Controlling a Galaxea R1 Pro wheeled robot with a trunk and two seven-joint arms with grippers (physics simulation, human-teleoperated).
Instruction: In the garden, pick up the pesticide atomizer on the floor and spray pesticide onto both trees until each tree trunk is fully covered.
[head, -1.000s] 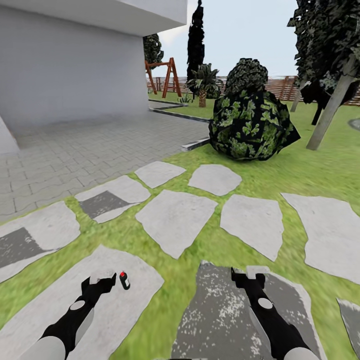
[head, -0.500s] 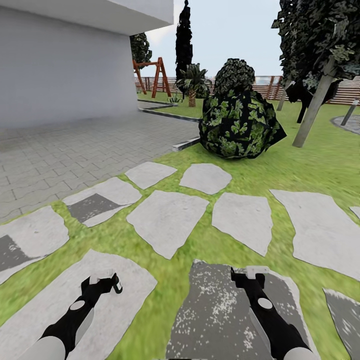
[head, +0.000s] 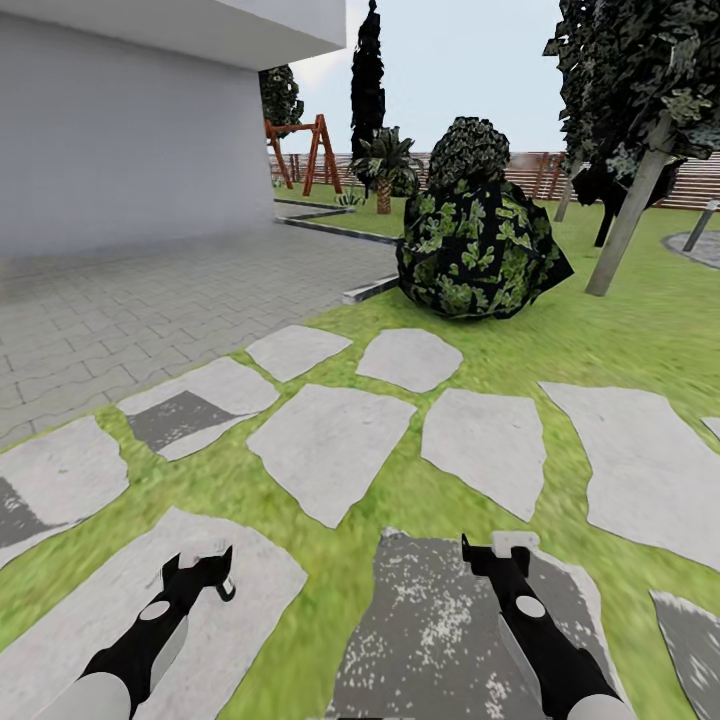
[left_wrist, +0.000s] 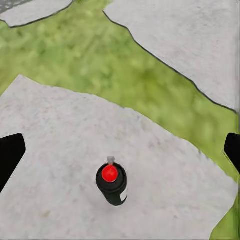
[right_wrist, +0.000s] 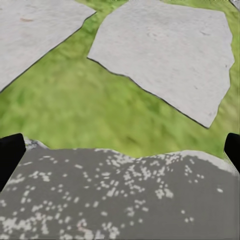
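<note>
The pesticide atomizer (left_wrist: 111, 184), a small black bottle with a red cap, stands upright on a pale stepping stone (left_wrist: 55, 150) set in the grass floor (head: 400, 490). My left gripper (left_wrist: 122, 152) hangs above it, open, with its black fingertips (left_wrist: 11, 156) spread wide to either side and not touching it. In the head view the left gripper (head: 200, 562) covers most of the bottle. My right gripper (head: 497, 548) is open and empty above a dark speckled stone (right_wrist: 120, 200). A leaning pale-trunked tree (head: 628, 222) stands far right; I cannot tell whether it is a task tree.
A big dark-leaved bush (head: 480, 240) sits ahead on the lawn. A grey house wall (head: 120, 130) and paved patio (head: 150, 290) lie to the left. Farther back are a palm (head: 385, 165), a black cypress (head: 367, 90), a red swing frame (head: 310, 150) and the slat fence (head: 690, 185).
The whole head view has slid left, so the camera has moved. In it the atomizer has passed from beside my left gripper to mostly under it. Both grippers stay open.
</note>
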